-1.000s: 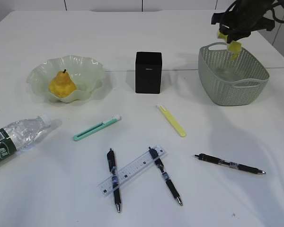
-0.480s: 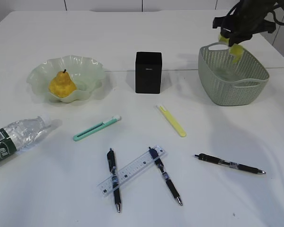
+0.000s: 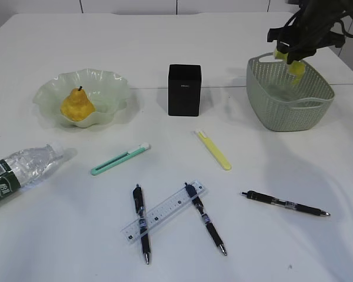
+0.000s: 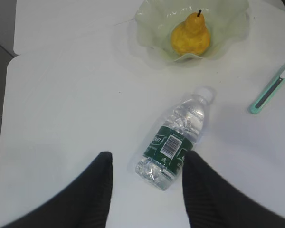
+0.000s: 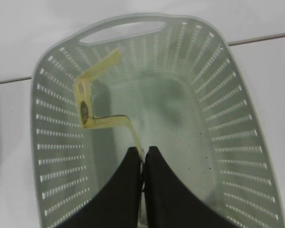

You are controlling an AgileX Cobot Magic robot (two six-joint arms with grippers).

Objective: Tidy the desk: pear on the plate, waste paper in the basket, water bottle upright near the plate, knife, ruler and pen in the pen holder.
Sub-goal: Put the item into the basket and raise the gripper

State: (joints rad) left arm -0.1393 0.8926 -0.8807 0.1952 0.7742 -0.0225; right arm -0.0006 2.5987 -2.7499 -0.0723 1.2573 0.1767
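- Yellow waste paper, a folded strip, hangs pinched between the closed jaws of the right gripper above the basket; its long end points toward the basket's handle cut-out.
- Only the right wrist view shows the basket's bare floor beneath the strip; the exterior view shows just yellow bits at the gripper.
- Left gripper hovers with jaws apart, grasping nothing, over the water bottle, which lies on the desk, cap toward the plate holding the pear.
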